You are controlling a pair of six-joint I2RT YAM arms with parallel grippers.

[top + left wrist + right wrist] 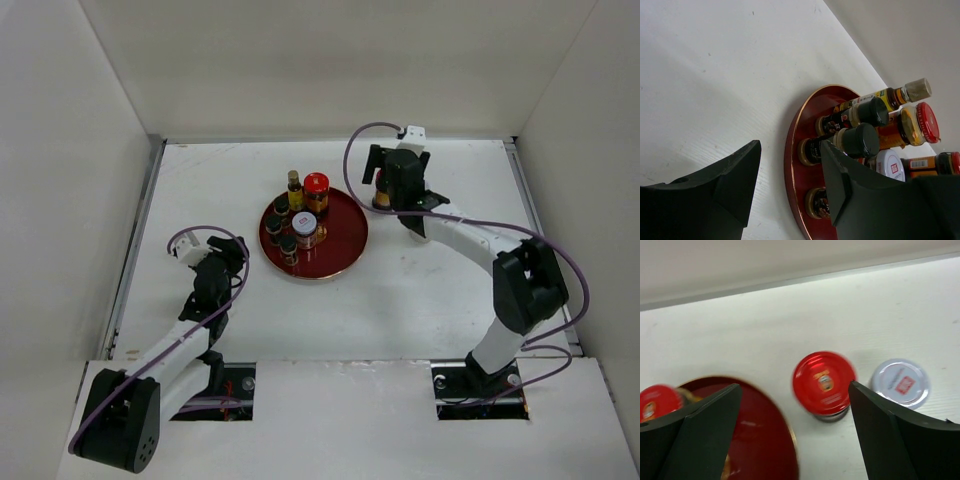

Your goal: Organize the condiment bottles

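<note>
Fingers [700,430] of right gripper [795,386] wide apart, holding nothing. A red-lidded jar [822,382] sits between them on the bare counter [765,325] toward the far edge, with a white-lidded jar [900,381] just beside it. Left gripper [790,145] is likewise spread and empty, nearer the left edge, facing the round red tray [794,180]. Other condiment bottles [860,112] are bunched upright on that tray mid-counter. Counter is white with faint grain; plain white walls [330,60] on three sides.

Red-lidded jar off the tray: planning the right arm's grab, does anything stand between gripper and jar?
Nothing visible. The right gripper is open over the red-lidded jar; a white-lidded jar stands close beside.
</note>
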